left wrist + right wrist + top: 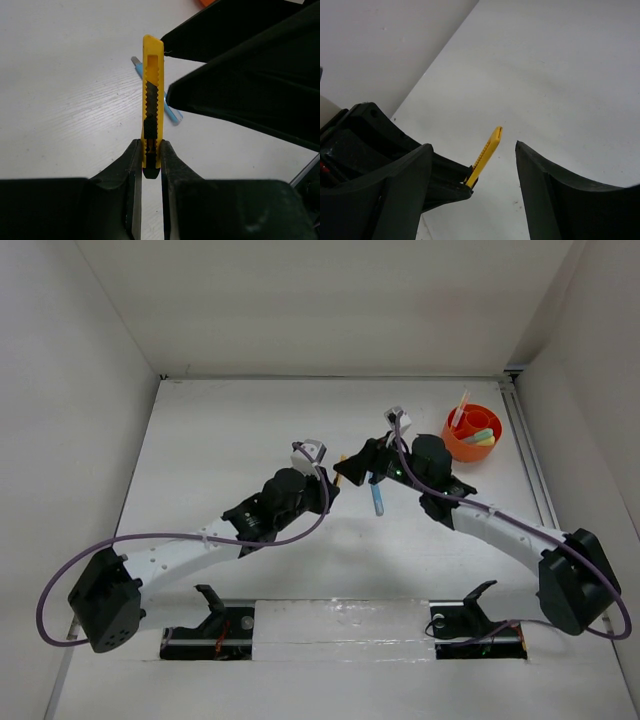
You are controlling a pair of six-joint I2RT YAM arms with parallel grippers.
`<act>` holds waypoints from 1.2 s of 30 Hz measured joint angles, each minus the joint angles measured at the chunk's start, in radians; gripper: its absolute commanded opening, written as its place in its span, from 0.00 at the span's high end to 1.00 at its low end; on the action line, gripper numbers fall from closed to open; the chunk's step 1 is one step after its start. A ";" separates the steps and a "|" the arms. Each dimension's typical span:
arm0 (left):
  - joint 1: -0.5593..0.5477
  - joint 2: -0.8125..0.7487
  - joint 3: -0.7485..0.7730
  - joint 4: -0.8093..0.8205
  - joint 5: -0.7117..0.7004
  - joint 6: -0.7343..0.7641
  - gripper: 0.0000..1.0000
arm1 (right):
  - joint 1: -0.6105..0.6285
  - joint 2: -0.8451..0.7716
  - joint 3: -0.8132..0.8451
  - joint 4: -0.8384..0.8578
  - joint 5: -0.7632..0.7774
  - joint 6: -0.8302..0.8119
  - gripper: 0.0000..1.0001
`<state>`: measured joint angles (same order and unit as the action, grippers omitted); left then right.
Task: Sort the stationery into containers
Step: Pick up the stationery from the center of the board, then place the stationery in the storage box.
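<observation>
My left gripper (151,150) is shut on the black end of a yellow-black cutter (152,85), holding it above the table. In the top view the cutter (341,472) sits between the two arms. My right gripper (472,146) stands open, its fingers (250,100) on either side of the cutter's yellow tip (492,140) without touching it. A blue pen (377,500) lies on the table below them, also in the left wrist view (172,114). The orange-red cup (458,447) at the back right holds pale green, yellow and thin red sticks.
White walls enclose the table on the left, back and right. A metal rail (530,460) runs along the right side just past the cup. The two arm bases (340,625) sit at the near edge.
</observation>
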<state>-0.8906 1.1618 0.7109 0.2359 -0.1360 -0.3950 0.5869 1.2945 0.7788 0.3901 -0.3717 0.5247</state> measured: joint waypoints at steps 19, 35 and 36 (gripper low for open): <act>0.000 -0.009 -0.011 0.013 0.019 0.014 1.00 | 0.017 0.118 0.006 0.117 -0.039 0.092 1.00; 0.000 0.040 -0.003 -0.018 -0.004 0.015 0.00 | -0.431 0.219 0.120 0.220 -0.179 -0.151 1.00; 0.000 0.040 -0.003 -0.019 -0.004 0.014 0.00 | -0.475 0.230 0.147 0.214 -0.177 -0.201 1.00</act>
<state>-0.8906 1.2018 0.7074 0.2169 -0.1398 -0.3813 0.1123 1.5246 0.9260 0.6037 -0.5491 0.3241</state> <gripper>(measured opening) 0.997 0.111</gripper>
